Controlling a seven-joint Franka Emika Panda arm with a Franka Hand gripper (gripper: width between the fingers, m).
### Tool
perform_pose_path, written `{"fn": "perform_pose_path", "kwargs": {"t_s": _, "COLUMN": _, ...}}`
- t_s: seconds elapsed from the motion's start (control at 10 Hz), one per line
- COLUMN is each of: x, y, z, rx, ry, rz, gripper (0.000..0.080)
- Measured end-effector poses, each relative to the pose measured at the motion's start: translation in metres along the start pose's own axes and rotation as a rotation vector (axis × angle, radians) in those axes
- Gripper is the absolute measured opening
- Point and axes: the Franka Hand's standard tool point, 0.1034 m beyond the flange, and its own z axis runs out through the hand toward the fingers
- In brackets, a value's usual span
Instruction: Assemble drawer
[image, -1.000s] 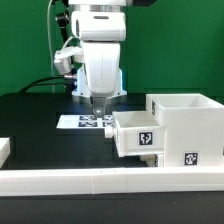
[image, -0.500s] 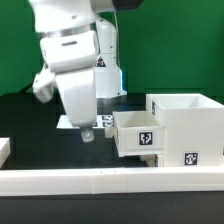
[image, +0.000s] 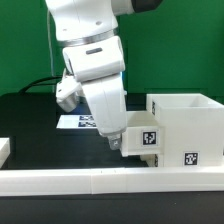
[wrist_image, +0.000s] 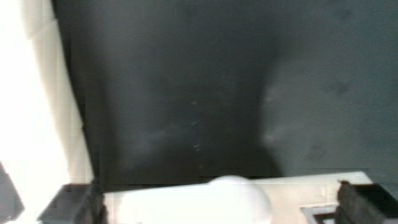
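The gripper (image: 117, 145) (open) meets the small tray (image: 139, 136) protruding from the drawer housing (image: 187, 128) on the tabletop (image: 40, 125). Light, stiff, slippery plastic; the knob (wrist_image: 231, 186) suits grasping.

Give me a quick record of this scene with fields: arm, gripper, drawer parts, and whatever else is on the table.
arm: tilted, leaning down toward the tray
gripper: at the tray's front, on the exterior view's left; open
tray: sticks out of the housing, tag facing camera
housing: upright, open top
rail: along the front edge
marker board: flat behind the arm
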Motion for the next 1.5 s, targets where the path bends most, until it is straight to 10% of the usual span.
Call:
{"fn": "perform_pose_path", "kwargs": {"t_s": 0.4, "x": 0.0, "y": -0.003, "z": 0.002, "rx": -0.019, "ry": -0.007, "rz": 0.003, "gripper": 0.0649}}
{"fn": "perform_pose_path", "kwargs": {"t_s": 1.0, "x": 0.057, "y": 0.001, "z": 0.012, "rx": -0.018, "ry": 0.011, "rz": 0.042, "gripper": 0.0649}}
{"fn": "perform_pose_path", "kwargs": {"t_s": 1.5, "x": 0.005, "y": -0.007, "z": -0.005, "rx": 0.002, "ry": -0.006, "rz": 0.042, "gripper": 0.0649}}
